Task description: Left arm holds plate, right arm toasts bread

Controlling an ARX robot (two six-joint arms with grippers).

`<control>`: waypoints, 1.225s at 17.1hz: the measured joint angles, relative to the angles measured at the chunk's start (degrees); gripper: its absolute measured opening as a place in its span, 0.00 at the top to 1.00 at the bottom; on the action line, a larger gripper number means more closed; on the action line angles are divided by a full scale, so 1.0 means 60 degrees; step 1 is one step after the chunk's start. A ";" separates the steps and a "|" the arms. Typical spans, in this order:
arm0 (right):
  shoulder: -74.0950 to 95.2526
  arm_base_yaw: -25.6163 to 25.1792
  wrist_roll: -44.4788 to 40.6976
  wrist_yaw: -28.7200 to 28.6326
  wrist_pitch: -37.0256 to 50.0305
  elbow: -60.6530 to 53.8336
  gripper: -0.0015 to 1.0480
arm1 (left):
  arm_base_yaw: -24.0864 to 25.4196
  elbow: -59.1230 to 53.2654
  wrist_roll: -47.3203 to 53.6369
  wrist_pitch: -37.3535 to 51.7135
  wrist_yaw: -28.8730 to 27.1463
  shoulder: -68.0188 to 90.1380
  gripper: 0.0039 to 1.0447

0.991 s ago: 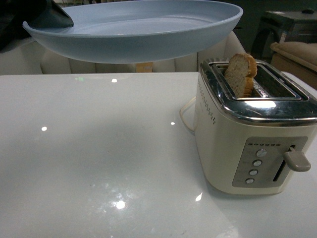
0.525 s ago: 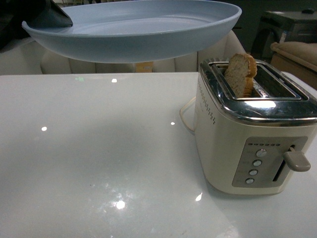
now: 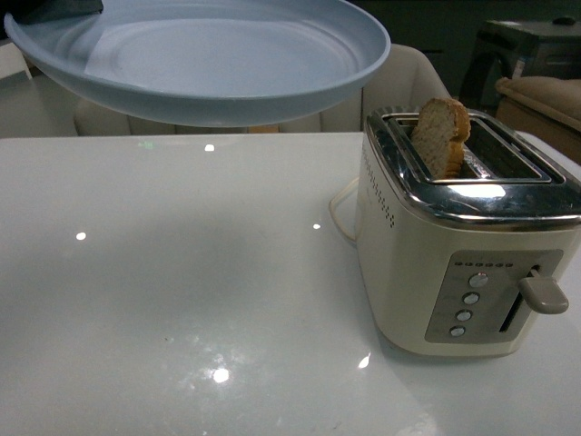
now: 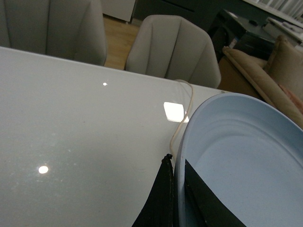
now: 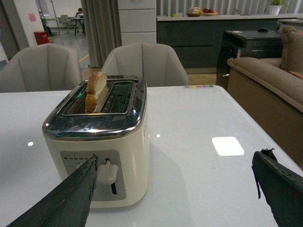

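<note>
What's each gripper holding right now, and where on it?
Left gripper clamps the plate by its rim. Right gripper is open, holding nothing.

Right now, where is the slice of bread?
In the front view the bread stands up in the left slot of the toaster, at the right of the table, lower than and right of the raised blue plate.
</note>
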 joint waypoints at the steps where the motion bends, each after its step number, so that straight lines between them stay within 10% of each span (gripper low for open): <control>1: 0.0000 0.0000 0.0000 0.0000 0.0004 0.0000 0.06 | 0.0127 0.0000 -0.0146 0.0160 0.0178 0.0109 0.97; 6: 0.0000 0.0000 0.0000 0.0000 0.0004 0.0000 0.06 | 0.2229 -0.0229 -0.0980 0.2022 -0.0135 0.3064 0.97; 21: 0.0000 0.0000 0.0000 0.0000 0.0000 0.0000 0.06 | 0.3697 -0.0586 -0.0688 0.3490 -0.1056 0.6142 0.97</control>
